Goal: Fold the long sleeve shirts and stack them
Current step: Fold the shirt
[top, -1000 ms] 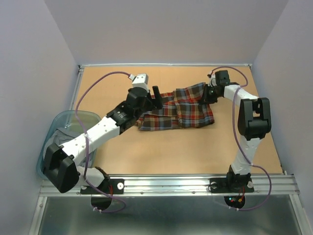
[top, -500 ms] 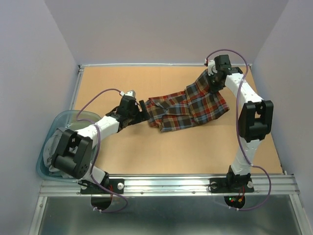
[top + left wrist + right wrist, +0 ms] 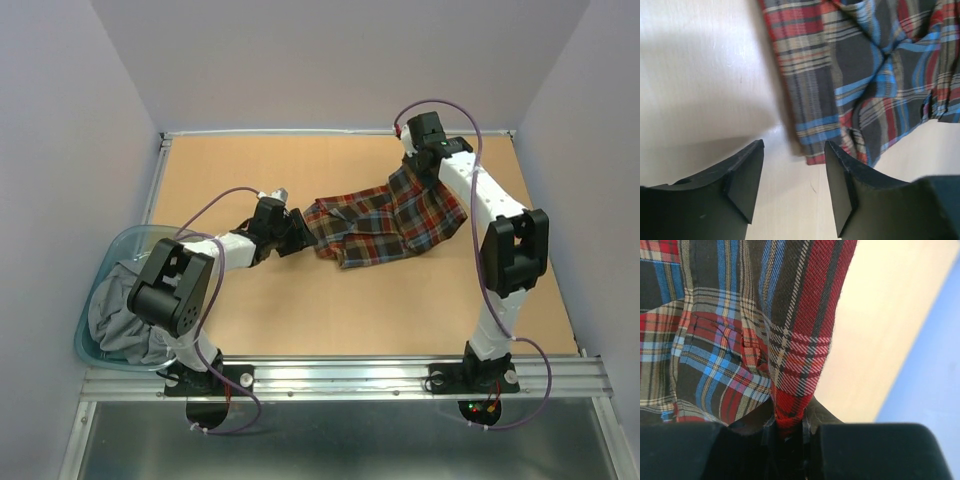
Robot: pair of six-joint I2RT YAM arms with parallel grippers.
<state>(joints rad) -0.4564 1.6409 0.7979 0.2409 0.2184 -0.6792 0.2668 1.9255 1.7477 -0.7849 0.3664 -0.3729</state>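
A red, navy and yellow plaid long sleeve shirt [image 3: 385,222] lies crumpled on the tan table, its far right part lifted. My right gripper [image 3: 416,160] is shut on the shirt's red plaid edge [image 3: 790,412] and holds it up near the back of the table. My left gripper [image 3: 296,233] is open and empty, low over the table just left of the shirt's left end; that end [image 3: 812,130] lies just beyond my fingertips in the left wrist view. A grey garment [image 3: 122,318] lies bunched in the bin at the left.
A clear blue plastic bin [image 3: 128,250] stands at the table's left edge and holds the grey garment. Grey walls enclose the table on three sides. A metal rail [image 3: 340,380] runs along the near edge by the arm bases.
My right gripper has lifted the shirt's right part toward the back. My left arm has moved down, and its gripper is off the cloth.
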